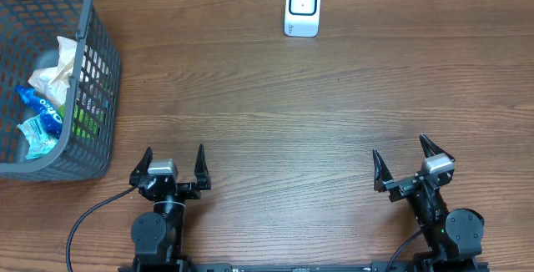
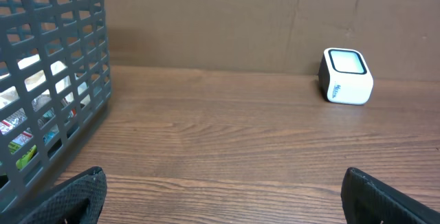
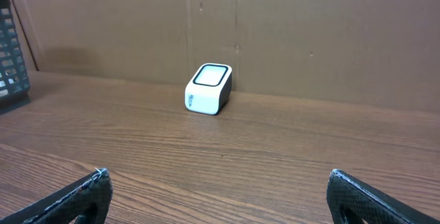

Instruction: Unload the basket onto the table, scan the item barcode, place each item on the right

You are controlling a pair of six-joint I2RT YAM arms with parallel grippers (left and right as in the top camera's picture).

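Note:
A white barcode scanner [image 1: 302, 7] stands at the far edge of the table, also visible as the scanner [image 2: 346, 77] in the left wrist view and the scanner [image 3: 208, 88] in the right wrist view. Packaged items [image 1: 43, 105], white and blue wrappers among them, lie inside a grey mesh basket [image 1: 98, 97] at the far left. My left gripper [image 1: 174, 163] rests open near the front edge, right of the basket, with nothing between its fingers. My right gripper [image 1: 403, 163] is open too, at the front right, holding nothing.
The basket wall [image 2: 48, 93] fills the left of the left wrist view. A brown cardboard backdrop [image 3: 309, 38] rises behind the scanner. A black cable [image 1: 88, 218] trails from the left gripper.

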